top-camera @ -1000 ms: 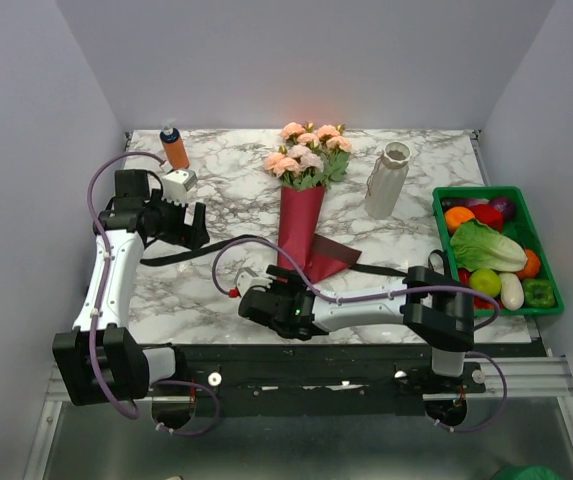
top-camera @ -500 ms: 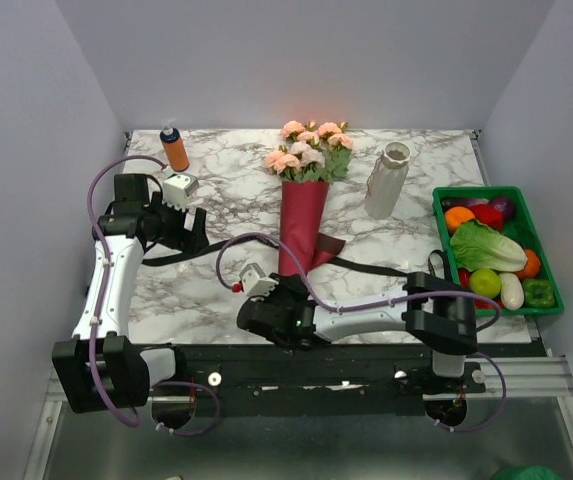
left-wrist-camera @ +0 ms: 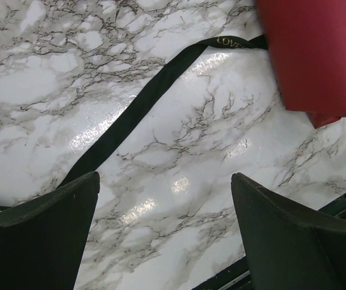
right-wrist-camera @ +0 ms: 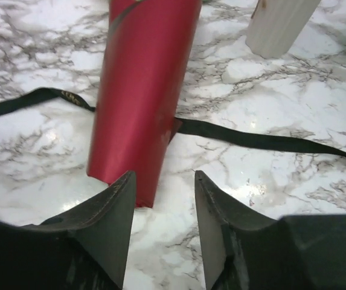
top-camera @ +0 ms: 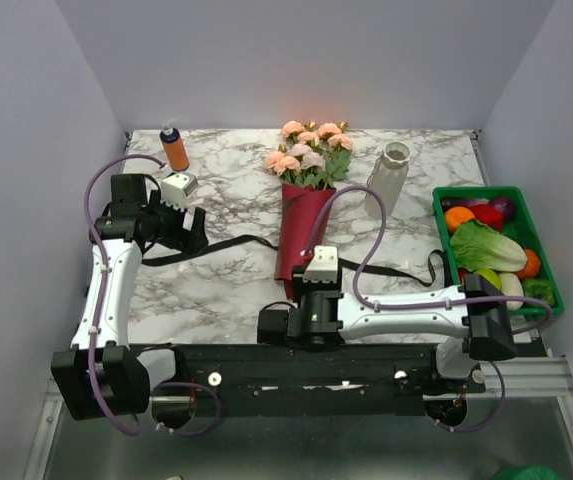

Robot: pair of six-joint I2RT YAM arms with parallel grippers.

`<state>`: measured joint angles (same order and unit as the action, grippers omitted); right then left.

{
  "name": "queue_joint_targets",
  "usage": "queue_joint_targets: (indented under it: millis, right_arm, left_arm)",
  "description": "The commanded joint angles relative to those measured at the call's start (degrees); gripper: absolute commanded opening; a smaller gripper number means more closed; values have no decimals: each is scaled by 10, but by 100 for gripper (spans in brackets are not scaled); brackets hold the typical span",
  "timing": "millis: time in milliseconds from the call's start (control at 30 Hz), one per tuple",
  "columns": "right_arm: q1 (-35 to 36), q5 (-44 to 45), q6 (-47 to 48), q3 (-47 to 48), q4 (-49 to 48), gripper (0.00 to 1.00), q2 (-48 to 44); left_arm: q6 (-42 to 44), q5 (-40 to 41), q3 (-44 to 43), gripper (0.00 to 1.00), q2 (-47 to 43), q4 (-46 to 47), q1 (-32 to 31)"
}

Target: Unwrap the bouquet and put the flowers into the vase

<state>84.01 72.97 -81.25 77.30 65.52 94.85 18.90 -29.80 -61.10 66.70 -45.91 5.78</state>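
Note:
The bouquet [top-camera: 301, 220] lies mid-table as a dark red paper cone [right-wrist-camera: 145, 84] with peach-pink flowers [top-camera: 309, 155] at its far end. A black ribbon [top-camera: 216, 247] lies loose on the marble and passes under the cone [right-wrist-camera: 269, 140]. The white ribbed vase [top-camera: 387, 180] stands right of the flowers; its base shows in the right wrist view [right-wrist-camera: 278, 24]. My right gripper [right-wrist-camera: 163, 181] is open just short of the cone's near end, with only marble between its fingers. My left gripper [left-wrist-camera: 165, 181] is wide open above the ribbon [left-wrist-camera: 136, 109], left of the cone [left-wrist-camera: 317, 54].
An orange bottle [top-camera: 175, 149] with a blue cap stands at the back left. A green basket [top-camera: 518, 190] of vegetables and fruit sits at the right edge. The right arm's cable loops over the cone towards the vase.
My right arm rose and turned by the cone's near end. The paper flap that lay spread to the right is rolled back in. The left arm stayed put.

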Motion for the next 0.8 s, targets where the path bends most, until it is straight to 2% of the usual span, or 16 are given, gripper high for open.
queue_joint_targets:
  millis: [0, 67, 200, 233, 267, 300, 333, 367, 400, 433, 533, 767]
  right_arm:
    - [24, 11, -163, 3, 218, 70, 54]
    - [28, 19, -118, 26, 218, 85, 84]
    - [28, 26, -33, 34, 198, 98, 89]
    - [29, 11, 31, 24, 93, 99, 78]
    - [28, -6, 219, -26, 6, 100, 35]
    - [27, -33, 336, -69, -105, 100, 4]
    - [23, -120, 450, -115, -348, 100, -38]
    - [13, -156, 571, -199, -430, 100, -71]
    - [11, -172, 607, -214, -492, 100, -106]
    - [9, -159, 609, -211, -493, 100, -103]
    - [-4, -178, 595, -156, -414, 100, -53]
    - [-38, -243, 669, -134, -446, 100, -8]
  left_arm:
    - [4, -21, -7, 99, -5, -1, 3]
    - [6, -21, -3, 99, -5, 0, 1]
    - [14, -21, 5, 99, -4, 4, 3]
    - [15, -20, 5, 99, -3, 4, 2]
    - [16, -20, 5, 99, -2, 5, 2]
    - [16, -20, 6, 99, -2, 4, 2]
    - [15, -21, 6, 99, -2, 6, 2]
    - [15, -22, 6, 99, 0, 7, 2]
    - [14, -23, 5, 99, -1, 7, 2]
    - [15, -22, 5, 99, -1, 6, 2]
    - [14, -23, 8, 99, -1, 13, 2]
    - [14, -20, 15, 99, -9, 17, 2]
